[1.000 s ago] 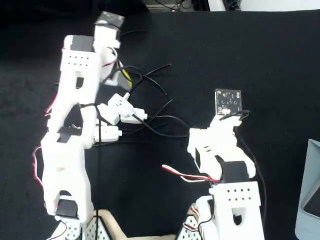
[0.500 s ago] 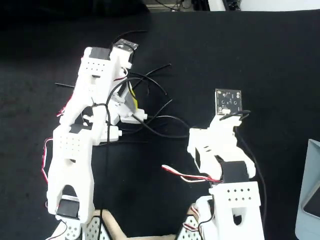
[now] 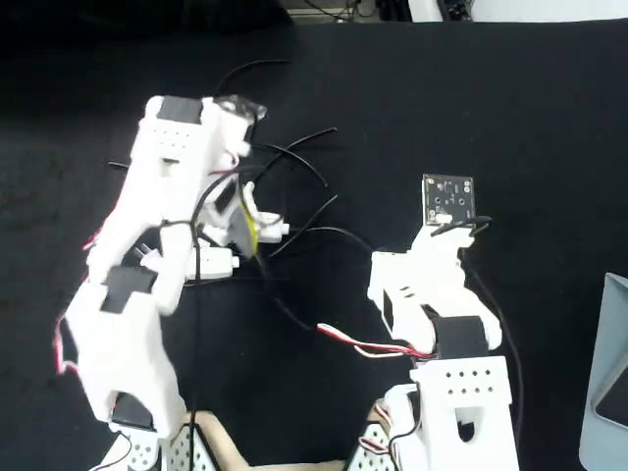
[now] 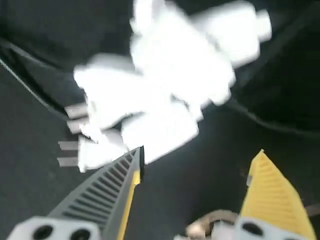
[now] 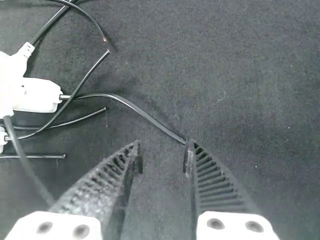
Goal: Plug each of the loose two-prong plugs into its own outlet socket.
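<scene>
My left jaws stand wide apart and hold nothing, their yellow-edged fingers (image 4: 267, 187) hanging just above the heap of white plugs and sockets (image 4: 165, 75); a two-prong plug (image 4: 100, 150) lies loose at the heap's side, its prongs bare and in no socket; the heap sits on the left half of the desk (image 3: 471, 98), about midway between far and near edges, partly under my left arm (image 3: 147, 245); thin black cables (image 3: 304, 162) sprawl from it toward the desk's middle; my right jaws are partly open and hold nothing, low over bare desk, one cable's end (image 5: 150, 120) stopping at a fingertip; my right arm (image 3: 442, 324) rises from the near edge, well apart from the heap; a grey box (image 3: 608, 334) stands at the right edge, its contents unclear.
</scene>
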`<act>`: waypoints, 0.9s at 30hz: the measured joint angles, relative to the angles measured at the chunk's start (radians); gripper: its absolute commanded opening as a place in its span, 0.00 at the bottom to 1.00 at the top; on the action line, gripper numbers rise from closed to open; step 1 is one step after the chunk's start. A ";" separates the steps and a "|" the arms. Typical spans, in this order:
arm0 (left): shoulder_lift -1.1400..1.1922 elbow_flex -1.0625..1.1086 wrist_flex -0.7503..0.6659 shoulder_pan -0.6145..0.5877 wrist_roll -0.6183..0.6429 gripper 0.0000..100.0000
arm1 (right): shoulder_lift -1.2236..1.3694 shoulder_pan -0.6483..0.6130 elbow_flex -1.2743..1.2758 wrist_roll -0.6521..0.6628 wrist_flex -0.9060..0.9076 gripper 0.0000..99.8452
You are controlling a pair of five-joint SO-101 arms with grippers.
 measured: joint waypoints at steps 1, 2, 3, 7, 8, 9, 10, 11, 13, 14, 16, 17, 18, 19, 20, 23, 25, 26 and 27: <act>-0.052 0.071 0.000 0.009 -0.014 0.33 | 0.000 0.000 0.000 0.000 0.000 0.14; -0.100 0.143 0.000 0.021 -0.023 0.33 | 0.000 0.000 0.000 0.000 0.000 0.14; -0.144 0.206 -0.003 0.032 -0.029 0.33 | 0.000 0.000 0.000 0.000 0.000 0.14; -0.308 0.397 -0.083 0.032 -0.029 0.33 | 0.000 0.000 0.000 0.000 0.000 0.14; -0.342 0.428 -0.104 0.032 -0.029 0.33 | 0.000 0.000 0.000 0.000 0.000 0.14; -0.371 0.456 -0.129 0.032 -0.029 0.33 | 0.000 0.000 0.000 0.000 0.000 0.14; -0.394 0.480 -0.147 0.031 -0.029 0.33 | 0.000 0.000 0.000 0.000 0.000 0.14; -0.410 0.503 -0.175 0.025 -0.029 0.33 | 0.000 0.000 0.000 0.000 0.000 0.14; -0.422 0.548 -0.242 0.000 -0.029 0.33 | 0.000 0.000 0.000 0.000 0.000 0.14; -0.422 0.568 -0.267 -0.012 -0.029 0.33 | 0.000 0.000 0.000 0.000 0.000 0.14; -0.423 0.615 -0.344 -0.046 -0.074 0.33 | 0.000 0.000 0.000 0.000 0.000 0.14; -0.423 0.641 -0.382 -0.064 -0.115 0.33 | 0.000 0.000 0.000 0.000 0.000 0.14; -0.423 0.669 -0.414 -0.083 -0.161 0.33 | 0.000 0.000 0.000 0.000 0.000 0.14; -0.423 0.694 -0.456 -0.097 -0.209 0.33 | 0.000 0.000 0.000 0.000 0.000 0.14; -0.423 0.715 -0.493 -0.107 -0.256 0.33 | 0.000 0.000 0.000 0.000 0.000 0.14; -0.423 0.766 -0.565 -0.114 -0.364 0.33 | 0.000 0.000 0.000 0.000 0.000 0.14; -0.423 0.776 -0.612 -0.114 -0.404 0.33 | 0.000 0.000 0.000 0.000 0.000 0.14; -0.423 0.779 -0.629 -0.112 -0.414 0.33 | 0.000 0.000 0.000 0.000 0.000 0.14; -0.423 0.786 -0.649 -0.107 -0.419 0.33 | 0.000 0.000 0.000 0.000 0.000 0.14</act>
